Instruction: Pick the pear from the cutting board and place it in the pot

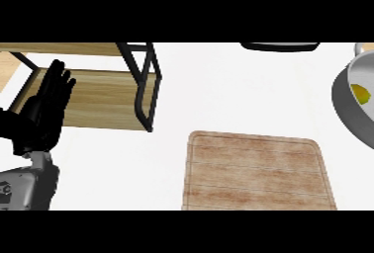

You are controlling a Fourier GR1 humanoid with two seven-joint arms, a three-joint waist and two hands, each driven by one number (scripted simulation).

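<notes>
The wooden cutting board (257, 170) lies at the lower middle of the white counter with nothing on it. At the right edge stands the grey metal pot (349, 106), cut off by the frame. A yellow-green piece that looks like the pear (360, 93) shows inside it. My left hand (45, 111) rests at the left edge, fingers straight and pointing up, holding nothing. My right hand does not show.
A black metal rack with wooden shelves (110, 96) stands at the upper left, behind my left hand. A dark object (280, 46) sits at the top edge. White counter (219, 84) stretches between the rack and the pot.
</notes>
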